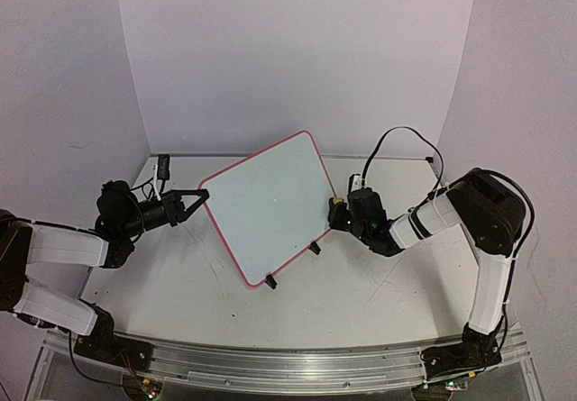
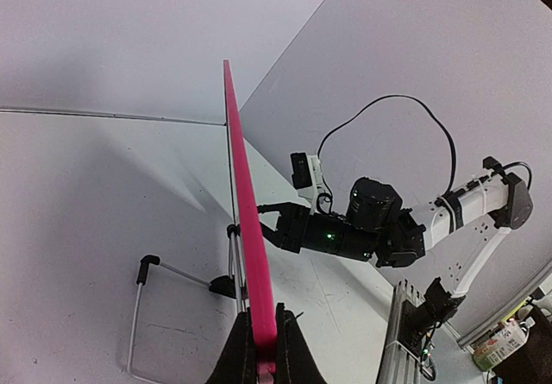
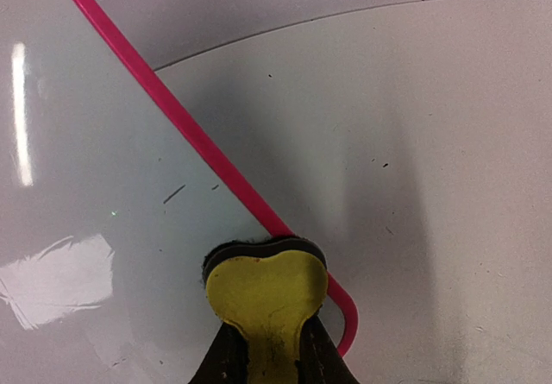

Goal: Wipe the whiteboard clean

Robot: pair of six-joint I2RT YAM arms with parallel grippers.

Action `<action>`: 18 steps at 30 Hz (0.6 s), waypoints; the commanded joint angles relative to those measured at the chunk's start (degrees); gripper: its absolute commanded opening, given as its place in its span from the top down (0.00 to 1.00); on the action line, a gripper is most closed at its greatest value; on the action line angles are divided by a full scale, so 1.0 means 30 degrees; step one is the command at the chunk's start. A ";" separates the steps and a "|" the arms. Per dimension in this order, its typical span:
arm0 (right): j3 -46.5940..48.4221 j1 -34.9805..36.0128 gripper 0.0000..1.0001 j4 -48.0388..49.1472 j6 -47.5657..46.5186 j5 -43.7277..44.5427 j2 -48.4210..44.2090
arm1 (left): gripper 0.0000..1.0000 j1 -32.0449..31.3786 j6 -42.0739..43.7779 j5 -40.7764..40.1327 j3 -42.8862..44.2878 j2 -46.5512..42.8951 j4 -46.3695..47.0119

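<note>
The whiteboard (image 1: 270,203), white with a thin red-pink frame, stands tilted at the table's middle on two black feet (image 1: 270,281). Its face shows only tiny specks. My left gripper (image 1: 200,194) is shut on the board's left frame edge. In the left wrist view the frame (image 2: 246,229) runs edge-on out of the gripper (image 2: 266,349). My right gripper (image 1: 335,212) is shut on a yellow heart-shaped eraser (image 3: 266,293) with a dark felt side. The eraser rests against the board (image 3: 103,194) at its lower right corner, over the pink frame (image 3: 198,147).
A small black object (image 1: 163,167) lies at the back right near the wall. A black cable (image 1: 406,144) loops behind the right arm. The board's wire stand (image 2: 138,306) rests on the table behind it. White walls enclose the table on three sides.
</note>
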 commanded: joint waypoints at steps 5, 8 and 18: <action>0.1286 0.0228 0.85 -0.1594 -0.0816 -0.1870 -0.1032 | 1.00 -0.0475 0.1028 0.2602 0.0402 0.0118 -0.0064; 0.1640 0.1405 0.85 -0.1540 -0.2135 -0.2007 -0.1335 | 1.00 -0.0465 0.1028 0.2591 0.0406 0.0120 -0.0047; 0.0551 0.3359 0.86 -0.0930 -0.1244 -0.0297 -0.0441 | 1.00 -0.0465 0.1030 0.2557 0.0356 0.0023 -0.0059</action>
